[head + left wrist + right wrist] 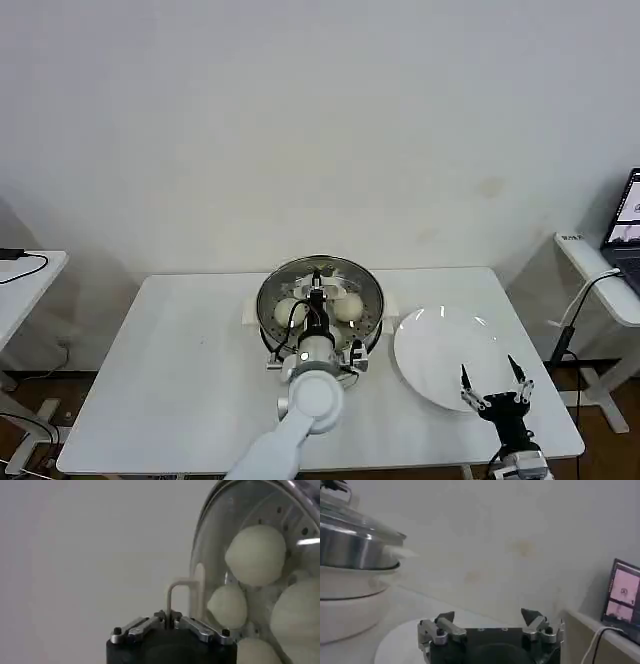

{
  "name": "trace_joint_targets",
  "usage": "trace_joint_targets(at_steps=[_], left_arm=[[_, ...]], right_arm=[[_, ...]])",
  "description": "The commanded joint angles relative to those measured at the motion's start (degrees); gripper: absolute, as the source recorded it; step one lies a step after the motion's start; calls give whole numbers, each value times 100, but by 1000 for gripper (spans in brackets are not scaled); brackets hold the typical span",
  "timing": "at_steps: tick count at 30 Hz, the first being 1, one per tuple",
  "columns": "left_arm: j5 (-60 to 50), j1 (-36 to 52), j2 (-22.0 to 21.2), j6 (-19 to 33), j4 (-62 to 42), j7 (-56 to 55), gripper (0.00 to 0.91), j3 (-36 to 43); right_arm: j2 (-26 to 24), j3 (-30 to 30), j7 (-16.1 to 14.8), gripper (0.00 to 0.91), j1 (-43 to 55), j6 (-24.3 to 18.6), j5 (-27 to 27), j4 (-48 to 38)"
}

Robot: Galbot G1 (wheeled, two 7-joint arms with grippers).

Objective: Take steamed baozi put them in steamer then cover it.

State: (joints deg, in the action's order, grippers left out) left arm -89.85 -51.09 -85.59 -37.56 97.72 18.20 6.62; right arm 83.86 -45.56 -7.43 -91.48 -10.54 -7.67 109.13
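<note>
Your steamed baozi [347, 307] sit inside the steamer [372, 300], which stands at the middle of the white table [180, 370] toward its far edge, and in the left wrist view you can count four pale buns [256, 554] lying on the perforated tray behind a clear glass lid [215, 540]. That lid [340, 272] rests on the pot with its steel rim around the edge. Your left gripper [317, 283] is directly above the centre of the lid, and in the left wrist view its fingers are drawn together on the thin loop-shaped lid handle [175, 592], so the buns lie beneath the glass, just past the fingertips and apart from them. Move outward to the robot's right and you find the flat white plate [440, 355] just beside the steamer, bare on its surface. Your right gripper [493, 378] hovers over the near edge of that plate, well apart from the steamer, with its two fingers [531, 616] spread wide and nothing between them. In the right wrist view the steamer's steel wall [350, 547] and white base show off to one side, and a laptop screen [622, 597] stands on a side desk beyond the table.
</note>
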Motion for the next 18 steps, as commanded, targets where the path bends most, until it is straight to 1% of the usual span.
trace_joint_targets(at_steps=[1, 2, 13, 18], left_arm=[[-8, -15, -42, 42, -47, -63, 0, -31], [-8, -14, -49, 70, -60, -75, 907, -40], [15, -95, -18, 95, 122, -121, 907, -78], [171, -214, 133, 77, 579, -107, 907, -85]], right_arm=[[5, 14, -3, 907, -7, -8, -18, 9], [4, 14, -2, 907, -9, -7, -17, 14], [22, 46, 2, 907, -12, -12, -35, 20], [29, 55, 2, 907, -20, -14, -52, 33]])
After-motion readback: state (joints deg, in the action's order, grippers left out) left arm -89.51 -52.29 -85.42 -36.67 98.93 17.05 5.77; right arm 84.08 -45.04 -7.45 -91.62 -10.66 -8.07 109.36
